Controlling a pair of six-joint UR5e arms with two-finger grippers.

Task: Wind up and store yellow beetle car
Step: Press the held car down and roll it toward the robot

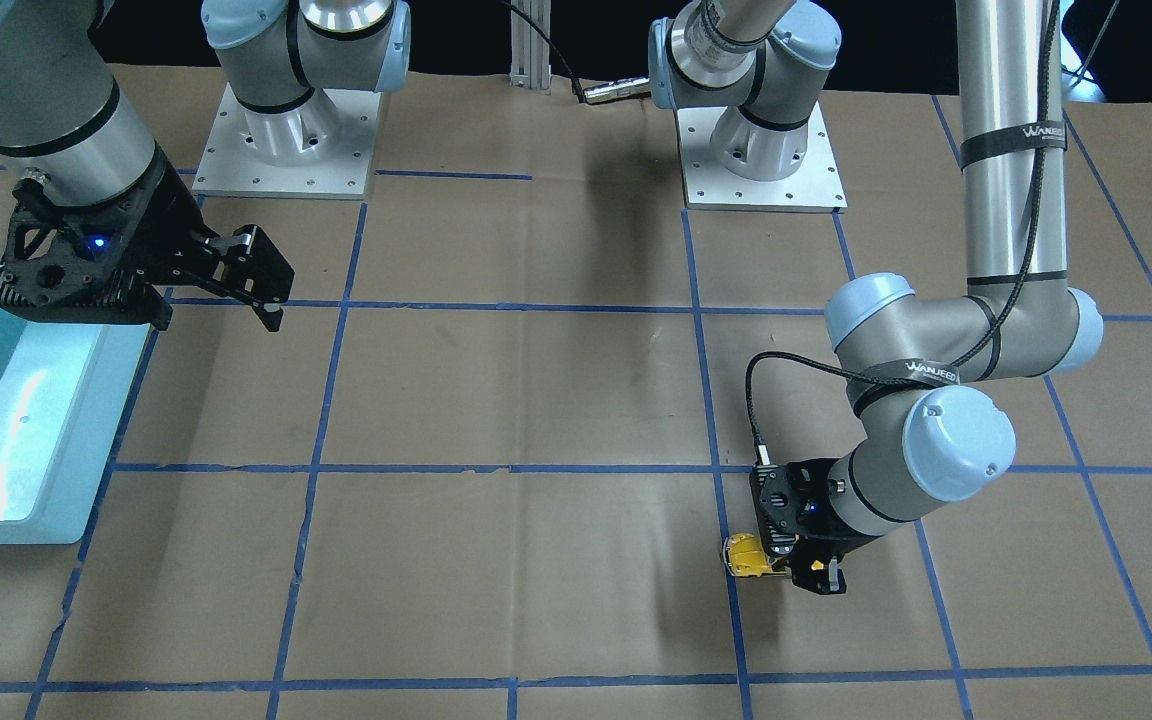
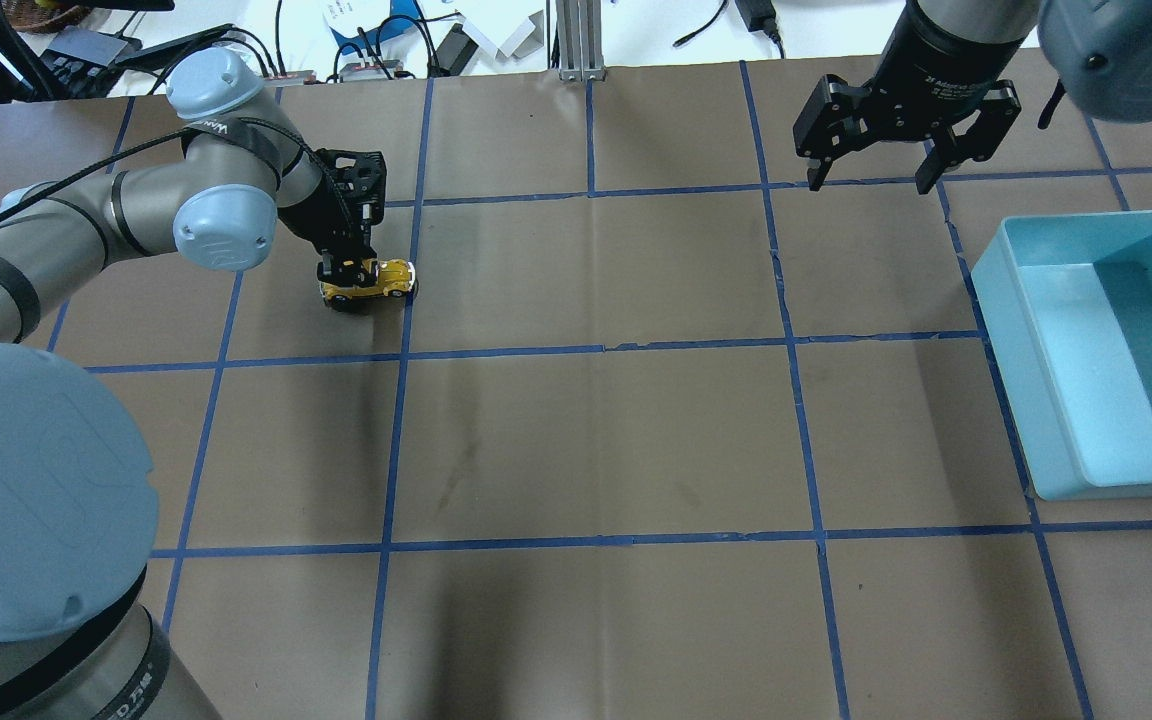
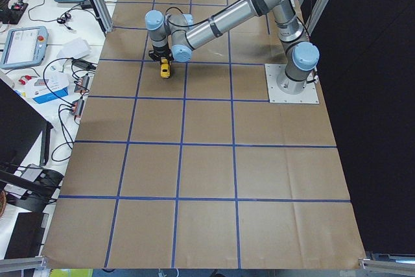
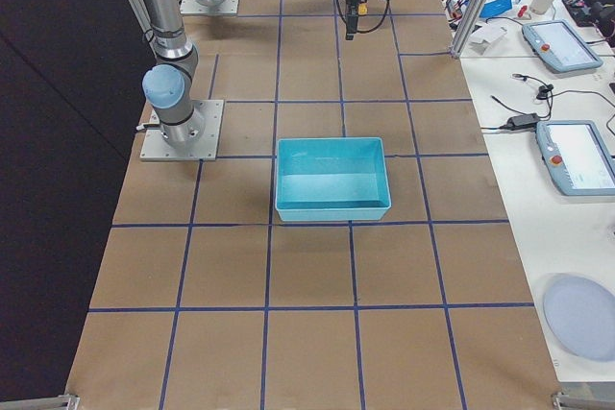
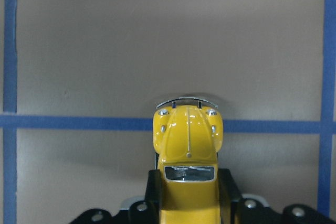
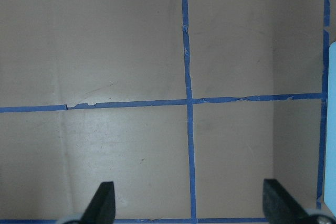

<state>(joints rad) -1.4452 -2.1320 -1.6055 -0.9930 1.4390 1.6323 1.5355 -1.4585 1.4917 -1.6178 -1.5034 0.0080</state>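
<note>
The yellow beetle car (image 2: 376,281) stands on the brown table at the far left, on a blue tape line; it also shows in the front view (image 1: 748,556) and in the left wrist view (image 5: 188,150), nose pointing away from the camera. My left gripper (image 2: 344,272) is shut on the car's rear half, one black finger (image 5: 153,192) on each side, wheels at the table. My right gripper (image 2: 869,175) is open and empty, hanging above the table at the far right; its fingertips (image 6: 103,199) show wide apart in the right wrist view.
A light blue bin (image 2: 1046,400) stands at the right edge of the table, near my right gripper; it also shows in the front view (image 1: 56,420) and the right side view (image 4: 332,208). Blue tape lines grid the brown paper table cover.
</note>
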